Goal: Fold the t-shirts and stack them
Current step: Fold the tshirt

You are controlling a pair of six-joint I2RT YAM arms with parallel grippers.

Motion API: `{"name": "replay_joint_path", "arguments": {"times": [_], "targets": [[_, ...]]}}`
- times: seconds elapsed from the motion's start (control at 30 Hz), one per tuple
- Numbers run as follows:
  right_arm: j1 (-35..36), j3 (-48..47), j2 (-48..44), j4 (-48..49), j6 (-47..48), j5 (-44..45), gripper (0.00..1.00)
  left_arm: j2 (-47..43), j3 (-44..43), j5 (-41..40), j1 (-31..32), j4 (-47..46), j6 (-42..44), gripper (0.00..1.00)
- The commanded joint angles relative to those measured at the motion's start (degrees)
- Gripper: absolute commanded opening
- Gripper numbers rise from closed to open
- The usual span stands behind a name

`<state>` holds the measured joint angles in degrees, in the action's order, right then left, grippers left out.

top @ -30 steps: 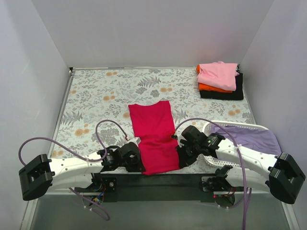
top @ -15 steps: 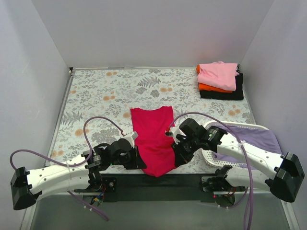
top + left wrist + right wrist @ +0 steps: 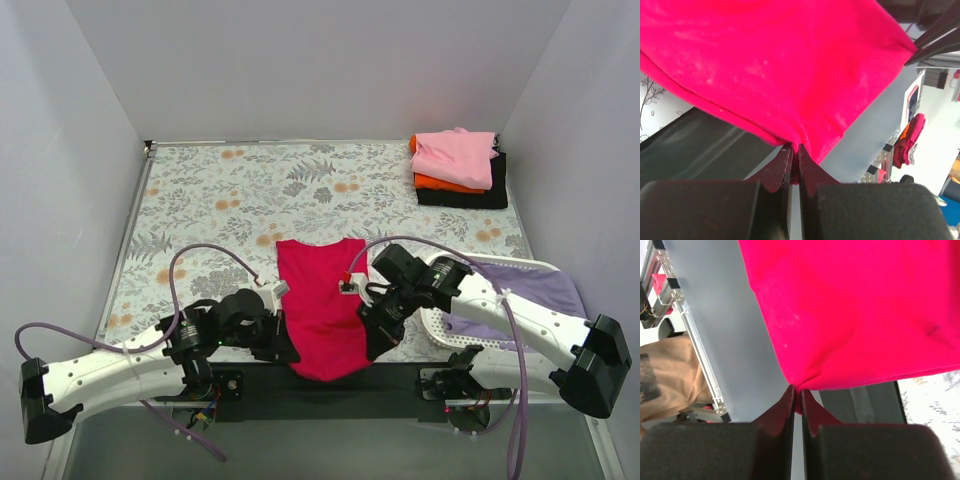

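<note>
Your left gripper (image 3: pixel 794 150) and right gripper (image 3: pixel 796 392) each clamped tight on a near corner of the crimson t-shirt (image 3: pixel 322 300), whose far end lay on the floral table (image 3: pixel 200 200). The stack of pink, orange and black tees (image 3: pixel 458 165) sat far right, and the lavender tee (image 3: pixel 525 285) filled the basket (image 3: pixel 447 338).
</note>
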<state>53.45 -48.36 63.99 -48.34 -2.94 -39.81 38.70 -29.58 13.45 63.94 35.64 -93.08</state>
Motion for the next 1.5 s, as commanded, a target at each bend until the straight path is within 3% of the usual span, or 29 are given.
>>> {"name": "replay_joint_path", "arguments": {"times": [0.0,0.27,0.67,0.8,0.93,1.47], "targets": [[0.2,-5.9,-1.3,-0.6,1.8,0.0,0.01,-1.4,-2.7,-2.7,0.3,0.1,0.1,0.0],[-4.3,-10.7,0.4,6.1,-1.0,14.7,0.01,-3.3,-0.9,-24.1,0.2,-11.1,-0.4,0.0],[-10.0,-11.1,4.1,18.6,-2.2,20.9,0.01,-1.4,1.4,-35.5,-1.5,-20.7,2.7,0.0],[-11.7,-13.1,6.1,21.3,-2.0,20.9,0.01,0.1,1.8,-33.5,-6.3,-24.1,5.4,0.0],[-12.8,-15.4,10.4,21.5,-1.1,20.7,0.01,6.4,1.5,-25.5,-14.6,-28.5,8.2,0.0],[-19.0,-20.3,19.6,24.2,0.6,21.4,0.01,18.8,-0.5,-16.9,-27.0,-39.7,14.2,0.0]]}}
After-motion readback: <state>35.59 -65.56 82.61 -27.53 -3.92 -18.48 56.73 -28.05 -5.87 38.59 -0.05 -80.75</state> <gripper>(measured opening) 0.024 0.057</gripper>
